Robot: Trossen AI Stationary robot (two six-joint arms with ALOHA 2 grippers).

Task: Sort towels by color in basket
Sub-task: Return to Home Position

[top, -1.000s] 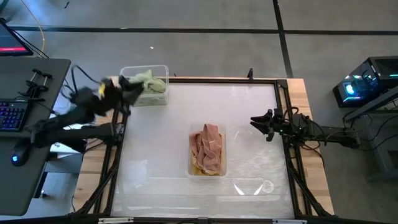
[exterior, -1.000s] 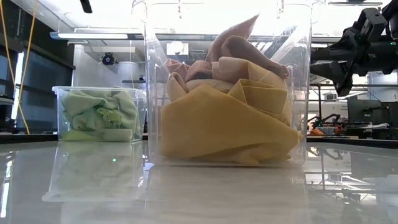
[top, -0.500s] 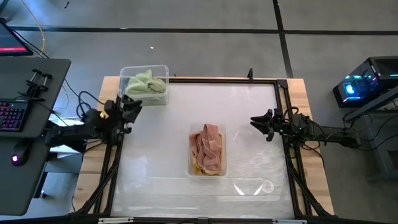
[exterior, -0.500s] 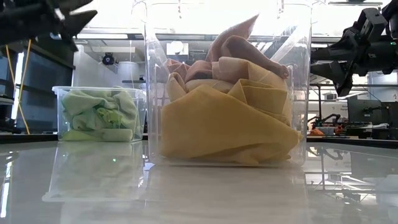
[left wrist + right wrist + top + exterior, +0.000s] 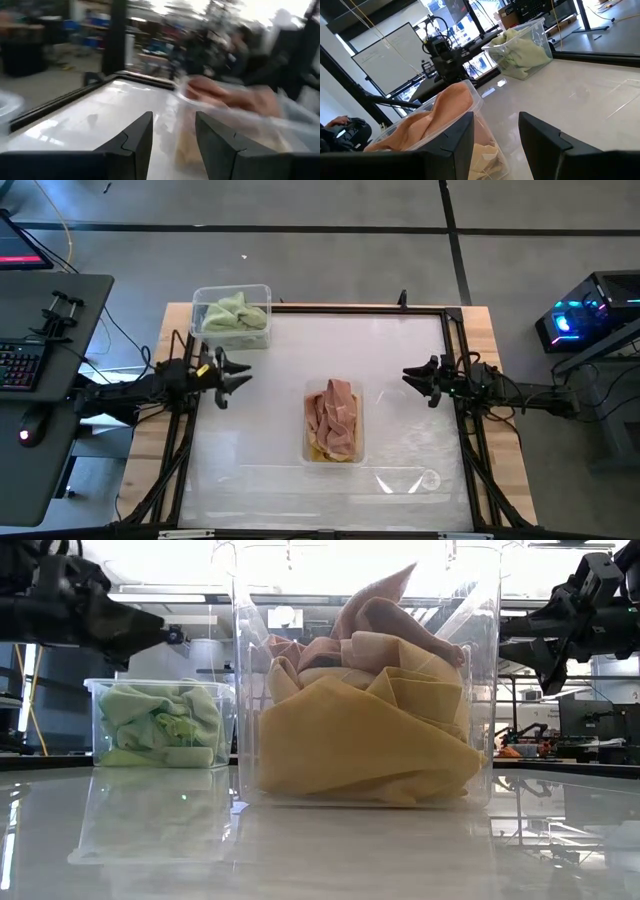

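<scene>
Closest to me, just below the middle of the overhead frame, a tall clear bin (image 5: 305, 442) stands on the pale desk (image 5: 400, 350). Mustard yellow towels (image 5: 360, 745) are packed at its bottom and salmon pink towels (image 5: 335, 408) are heaped on top, rising a little above the rim. Further back, at about mid-frame, the two arms face each other across the desk, both well apart from that bin. The left end effector (image 5: 232, 376) hangs at the desk's left edge and the right end effector (image 5: 416, 381) at its right edge. Each has its fingers spread with a plain gap between them and nothing held. Farthest off, at the upper left of the overhead frame, a lower clear bin (image 5: 200, 295) sits on the desk's far left corner and holds the green towels (image 5: 235, 315), bunched together inside. Every towel I can see lies in one bin or the other, greens apart from the warm colours, so the sorting looks finished to me and the step in hand seems to be parking the arms. What that calls for next, I'd say, is no grasp at all. The left arm only needs to settle into a rest pose like the right one's, keeping clear of the green bin near it.
</scene>
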